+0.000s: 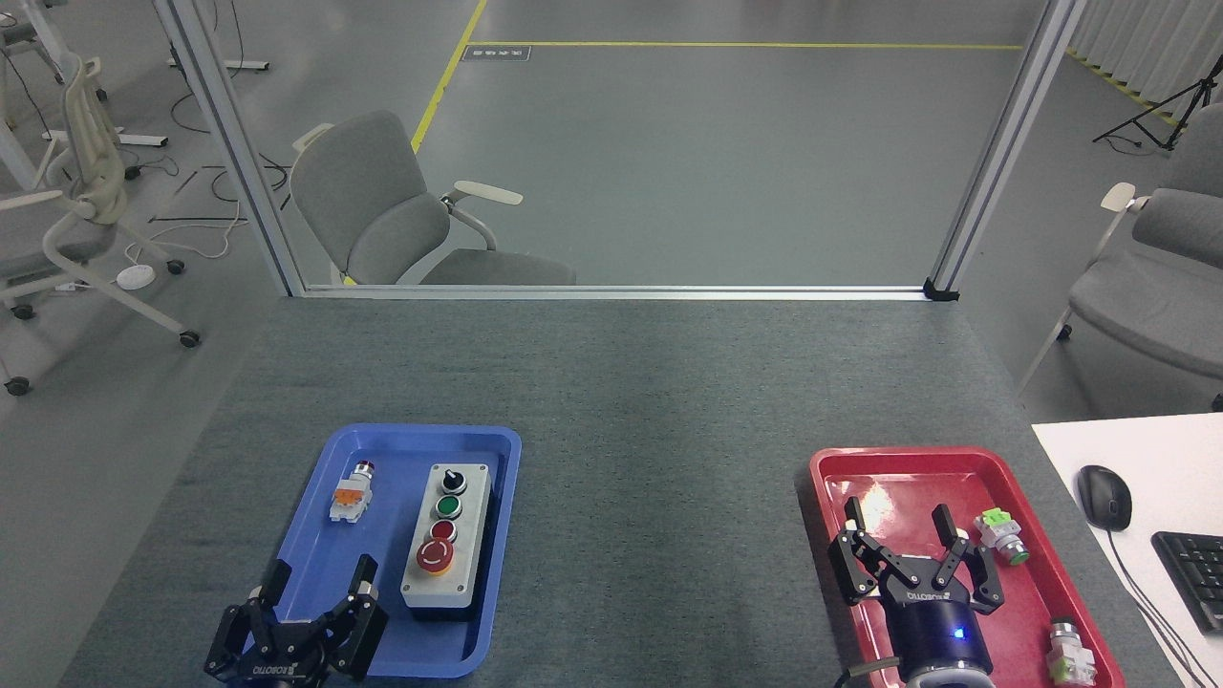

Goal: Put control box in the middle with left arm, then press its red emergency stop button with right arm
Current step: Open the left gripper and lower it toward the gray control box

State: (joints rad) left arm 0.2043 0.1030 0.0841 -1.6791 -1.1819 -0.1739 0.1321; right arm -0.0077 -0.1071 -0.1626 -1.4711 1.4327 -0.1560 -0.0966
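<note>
The light-grey control box (445,540) lies lengthwise in the blue tray (497,449) at the left of the table. Its row runs from a black knob at the far end through a green button and a small red button. The large red emergency stop button (436,555) on its yellow ring is at the near end. My left gripper (321,573) is open over the tray's near-left corner, just left of the box and apart from it. My right gripper (896,523) is open above the red tray (831,468), holding nothing.
A small push-button part with an orange body (350,496) lies in the blue tray left of the box. Two loose button parts (1000,535) (1069,652) lie in the red tray. A white desk with a mouse (1104,497) and keyboard (1194,573) stands at the right.
</note>
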